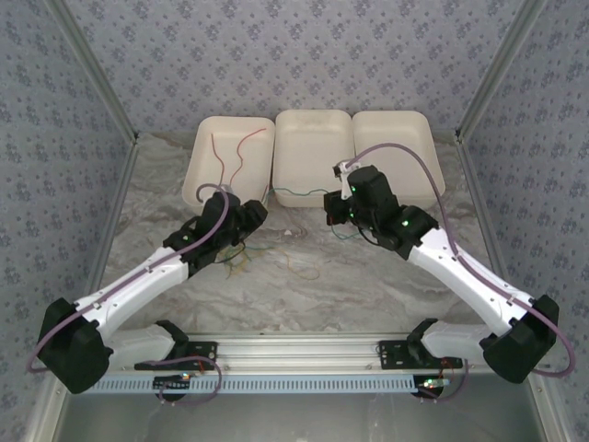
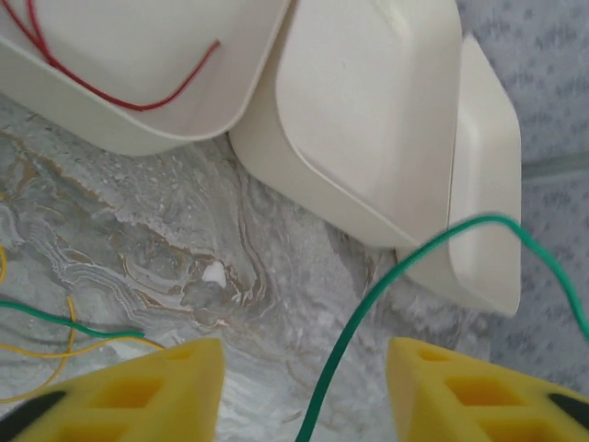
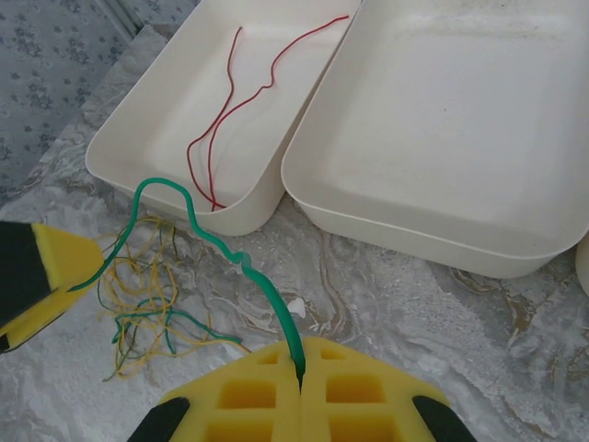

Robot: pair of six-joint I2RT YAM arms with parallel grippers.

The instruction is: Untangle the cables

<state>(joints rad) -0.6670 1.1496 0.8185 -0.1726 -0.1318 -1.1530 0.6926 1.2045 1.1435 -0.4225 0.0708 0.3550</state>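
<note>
My right gripper [image 3: 300,366] is pinched tight on the green cable [image 3: 198,221]. My left gripper [image 2: 304,361] is spread, and that cable runs through the gap with its lower end cut off. The yellow-green tangle [image 3: 147,304] lies on the table [image 3: 414,313], its strands hard to separate. Red cables [image 3: 216,138] lie in the left tray [image 3: 166,83].

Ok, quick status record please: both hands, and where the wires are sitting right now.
left hand: open, thin green wire runs loose between its fingers
right hand: shut on the thin green wire
red wires: lying in leftmost white tray
tangle: yellow and green wires on marble-patterned table
</note>
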